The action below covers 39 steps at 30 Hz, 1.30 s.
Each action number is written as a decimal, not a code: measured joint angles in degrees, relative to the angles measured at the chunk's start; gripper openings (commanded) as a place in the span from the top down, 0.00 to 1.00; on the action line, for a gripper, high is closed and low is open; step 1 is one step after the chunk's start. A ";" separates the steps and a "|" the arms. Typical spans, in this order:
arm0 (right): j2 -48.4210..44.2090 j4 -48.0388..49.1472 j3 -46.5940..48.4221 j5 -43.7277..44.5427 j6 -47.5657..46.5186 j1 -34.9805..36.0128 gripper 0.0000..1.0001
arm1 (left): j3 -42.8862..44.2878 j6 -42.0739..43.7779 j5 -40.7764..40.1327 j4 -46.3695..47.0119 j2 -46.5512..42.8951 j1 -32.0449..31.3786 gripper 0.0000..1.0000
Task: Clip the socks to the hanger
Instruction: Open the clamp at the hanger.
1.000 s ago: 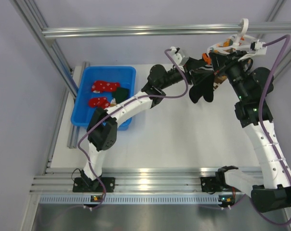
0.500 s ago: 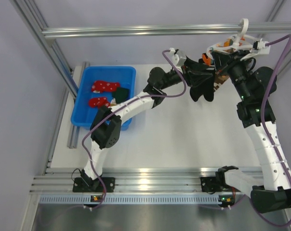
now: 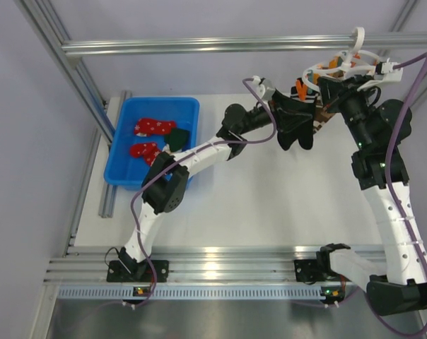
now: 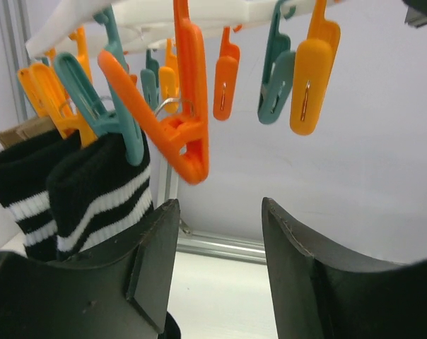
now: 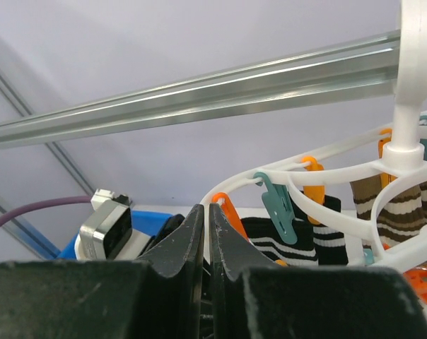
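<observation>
The white hanger [image 3: 346,68] hangs by its hook from the top bar, with orange and teal pegs under its ring [image 4: 199,14]. Red socks [image 3: 155,126] and a dark green one [image 3: 179,134] lie in the blue bin [image 3: 189,106]. My left gripper [image 4: 217,247] is open and holds nothing; it sits just below a large orange peg [image 4: 189,120], beside black white-striped socks [image 4: 93,191] held by a teal peg. In the top view the left gripper [image 3: 293,111] is under the ring. My right gripper [image 5: 208,219] is shut, tips at the ring's edge [image 5: 231,182] by an orange peg [image 5: 231,212].
Brown-and-cream striped socks [image 5: 394,212] hang on the far side of the ring. The aluminium top bar [image 3: 199,46] runs just behind the hanger. The frame post [image 3: 65,70] stands left of the bin. The white table [image 3: 270,198] spreads below the arms.
The left arm has moved down, bringing its gripper slightly farther below the pegs. The right gripper has stayed shut at the ring, which shifted slightly.
</observation>
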 measured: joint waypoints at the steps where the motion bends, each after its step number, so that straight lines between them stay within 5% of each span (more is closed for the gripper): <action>1: -0.07 -0.22 0.00 0.00 -0.07 -0.24 0.94 | 0.57 -0.44 0.00 0.44 0.44 0.20 0.44; 5: -0.48 -1.03 0.02 0.00 -0.17 -1.14 0.94 | 3.72 -1.90 -0.02 2.27 1.99 0.68 0.36; 13: -0.66 -1.97 0.33 0.00 -0.50 -1.90 0.94 | 6.75 -4.98 -1.01 5.62 3.43 0.92 0.42; 25: -0.35 -2.78 1.33 -0.28 -1.53 -2.25 0.93 | 5.46 -6.69 -0.70 7.10 3.21 1.36 0.86; 29: 0.63 -3.82 2.34 -0.79 -2.36 -2.25 0.92 | 2.80 -3.34 -0.15 5.84 1.25 1.79 1.00; 39: 1.79 -10.51 7.21 -3.34 -3.48 -2.40 0.82 | 2.43 16.92 -2.62 -13.27 -6.08 1.20 1.00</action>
